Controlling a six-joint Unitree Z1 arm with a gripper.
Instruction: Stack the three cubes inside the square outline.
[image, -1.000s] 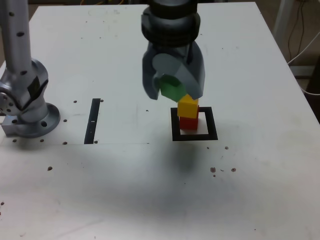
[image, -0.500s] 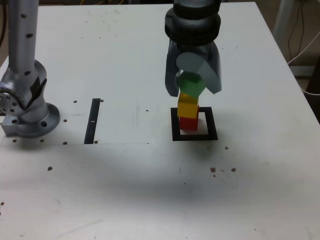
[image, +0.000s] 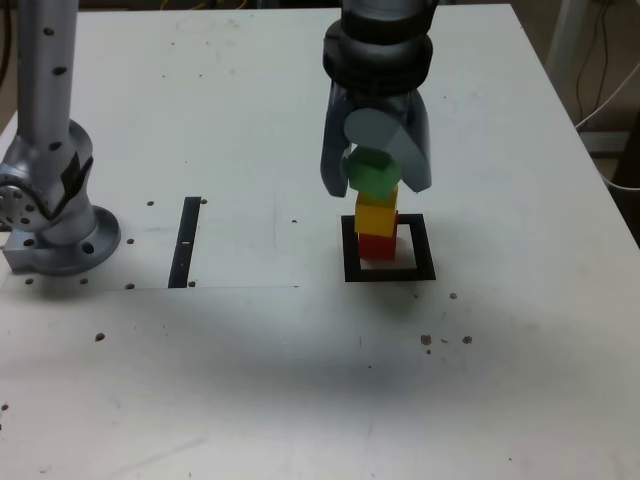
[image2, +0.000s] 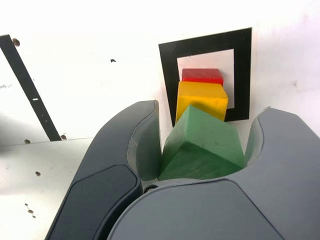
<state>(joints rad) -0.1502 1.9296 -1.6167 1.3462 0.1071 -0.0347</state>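
Inside the black square outline (image: 389, 270) (image2: 244, 60) the red cube (image: 376, 246) (image2: 202, 75) rests on the table with the yellow cube (image: 376, 215) (image2: 202, 100) stacked on it. My gripper (image: 374, 178) (image2: 200, 150) hangs right over that stack, shut on the green cube (image: 371, 173) (image2: 204, 146). The green cube sits tilted between the two dark jaws, its lower edge close above the yellow cube's top; I cannot tell whether they touch.
A narrow black strip (image: 185, 241) (image2: 29, 90) lies on the white table at the exterior view's left. The arm's silver base (image: 50, 200) stands at the far left edge. Small dark specks dot the tabletop near the outline.
My gripper carried the green cube toward the exterior view's right until it came over the yellow and red stack, then shifted slightly back left and settled above it.
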